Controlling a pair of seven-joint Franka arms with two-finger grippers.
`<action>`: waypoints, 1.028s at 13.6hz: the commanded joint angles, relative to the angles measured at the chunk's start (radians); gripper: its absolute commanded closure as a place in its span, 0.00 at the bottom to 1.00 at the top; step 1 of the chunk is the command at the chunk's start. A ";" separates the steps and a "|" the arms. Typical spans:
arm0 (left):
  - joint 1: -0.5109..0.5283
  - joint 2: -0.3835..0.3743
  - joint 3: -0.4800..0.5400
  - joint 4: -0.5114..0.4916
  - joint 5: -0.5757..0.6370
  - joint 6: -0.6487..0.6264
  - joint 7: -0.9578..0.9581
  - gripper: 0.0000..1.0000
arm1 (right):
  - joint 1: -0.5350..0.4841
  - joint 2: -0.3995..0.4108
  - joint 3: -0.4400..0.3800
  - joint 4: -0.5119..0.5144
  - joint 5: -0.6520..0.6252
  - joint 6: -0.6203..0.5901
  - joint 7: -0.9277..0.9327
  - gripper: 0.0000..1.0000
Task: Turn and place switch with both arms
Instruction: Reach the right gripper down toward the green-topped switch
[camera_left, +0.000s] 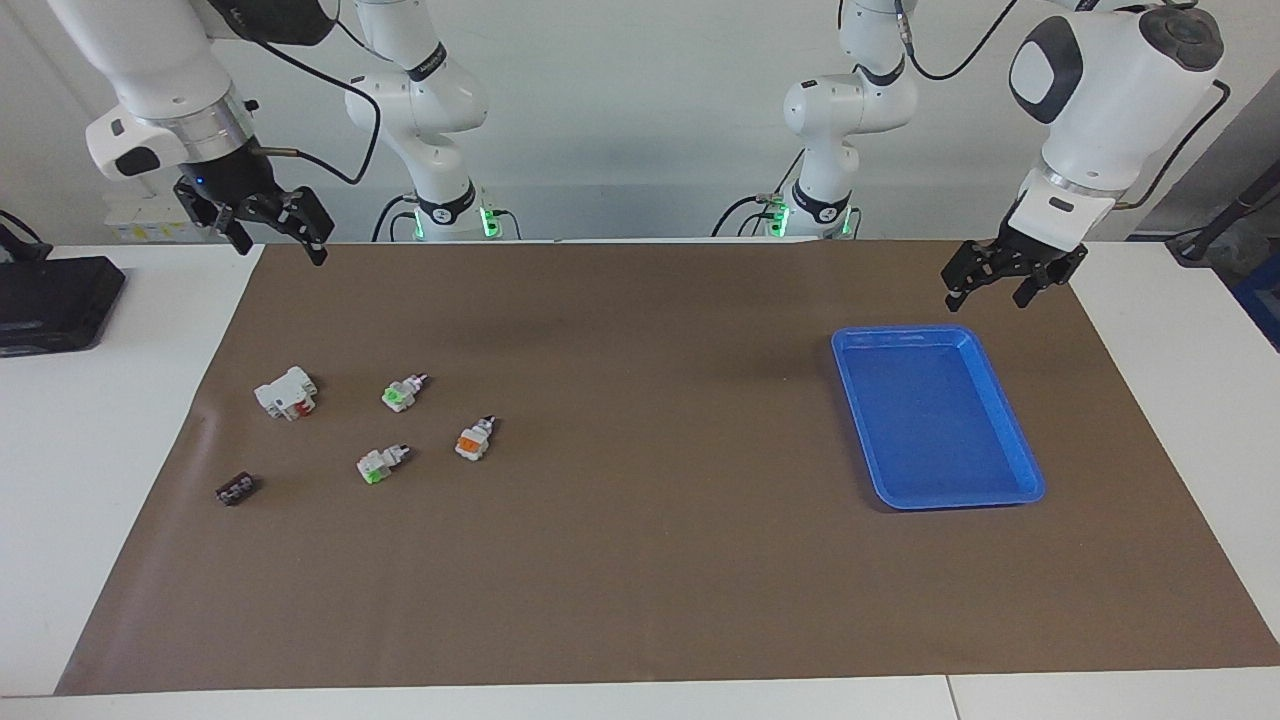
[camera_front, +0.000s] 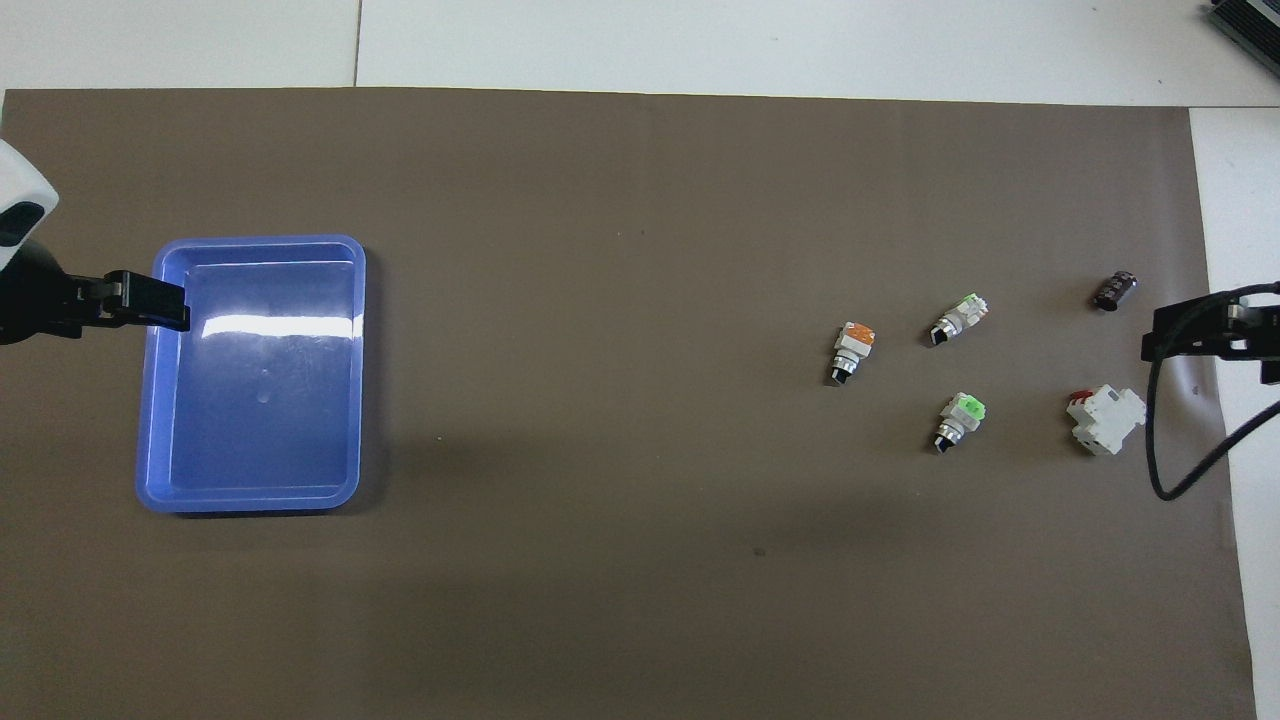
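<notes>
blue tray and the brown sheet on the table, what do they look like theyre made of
The blue tray looks like moulded plastic with a glossy finish: the overhead view shows a bright streak of glare across its floor, and its corners are rounded. The brown sheet looks like matte paper or thin card: no glare, flat even colour, and a slight ripple at its edge toward the right arm's end. Which of the two is open.

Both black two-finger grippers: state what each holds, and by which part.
Nothing is held. The right gripper and the left gripper both hang open in the air with nothing between their fingers; all three small white plastic switches lie untouched on the brown mat.
</notes>
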 joint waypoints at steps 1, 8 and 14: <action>0.010 -0.023 -0.005 -0.020 0.015 -0.003 -0.009 0.00 | 0.003 -0.057 0.008 -0.213 0.004 0.189 0.100 0.00; 0.010 -0.023 -0.005 -0.020 0.013 -0.003 -0.009 0.00 | 0.046 0.067 0.008 -0.474 0.013 0.494 0.417 0.00; 0.010 -0.023 -0.005 -0.020 0.015 -0.003 -0.009 0.00 | -0.017 0.153 0.007 -0.594 0.120 0.716 0.444 0.00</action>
